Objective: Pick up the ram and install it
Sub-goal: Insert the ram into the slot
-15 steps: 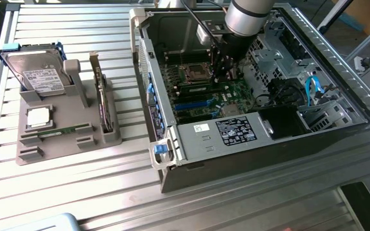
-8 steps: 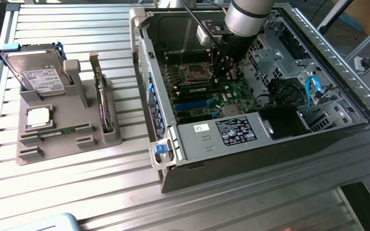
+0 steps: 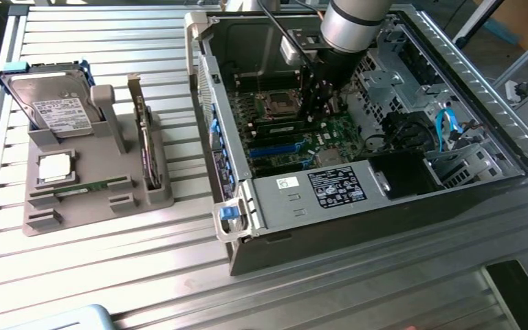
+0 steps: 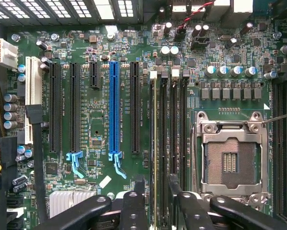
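My gripper (image 3: 323,110) reaches down into the open computer case (image 3: 273,206), over the memory slots beside the CPU socket (image 3: 280,103). In the wrist view the ram (image 4: 155,143) shows edge-on as a thin strip standing in the first memory slot, next to several black empty slots (image 4: 174,139). The gripper (image 4: 156,183) straddles the ram's near end. Its two black fingers (image 4: 136,206) stand apart on either side of the ram, with a gap to each. The gripper is open and holds nothing.
A grey holder (image 3: 90,199) on the slatted table at the exterior view's left carries a hard drive (image 3: 53,106), an upright expansion card (image 3: 143,137) and a thin green stick (image 3: 99,185). Expansion slots (image 4: 114,110) lie beside the memory slots. Case walls ring the board.
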`<state>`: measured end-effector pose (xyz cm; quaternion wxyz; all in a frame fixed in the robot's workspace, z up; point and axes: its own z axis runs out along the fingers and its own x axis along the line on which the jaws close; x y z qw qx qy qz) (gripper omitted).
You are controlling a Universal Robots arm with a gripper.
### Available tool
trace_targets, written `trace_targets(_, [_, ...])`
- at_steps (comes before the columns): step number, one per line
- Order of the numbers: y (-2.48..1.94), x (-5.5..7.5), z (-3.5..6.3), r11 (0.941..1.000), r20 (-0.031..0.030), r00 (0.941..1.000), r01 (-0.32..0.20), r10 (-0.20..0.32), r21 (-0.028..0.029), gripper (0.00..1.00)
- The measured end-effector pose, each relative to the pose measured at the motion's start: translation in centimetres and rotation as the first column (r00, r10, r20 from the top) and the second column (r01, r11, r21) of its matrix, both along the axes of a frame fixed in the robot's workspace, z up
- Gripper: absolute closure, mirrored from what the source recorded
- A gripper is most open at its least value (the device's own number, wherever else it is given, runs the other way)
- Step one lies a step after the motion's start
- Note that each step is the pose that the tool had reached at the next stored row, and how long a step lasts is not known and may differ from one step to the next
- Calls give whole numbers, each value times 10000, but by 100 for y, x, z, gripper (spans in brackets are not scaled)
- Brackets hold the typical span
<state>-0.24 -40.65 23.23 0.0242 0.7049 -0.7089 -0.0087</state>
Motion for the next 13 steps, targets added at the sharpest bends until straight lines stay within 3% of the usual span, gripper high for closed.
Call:
trace_targets(5, [1, 0, 61, 10000, 1, 10000, 0, 0, -3, 68])
trace_targets(10, [3, 0, 188, 10000, 1, 10000, 0, 0, -27, 68])
trace_targets(13, [5, 0, 397, 10000, 0, 10000, -1, 1, -48, 68])
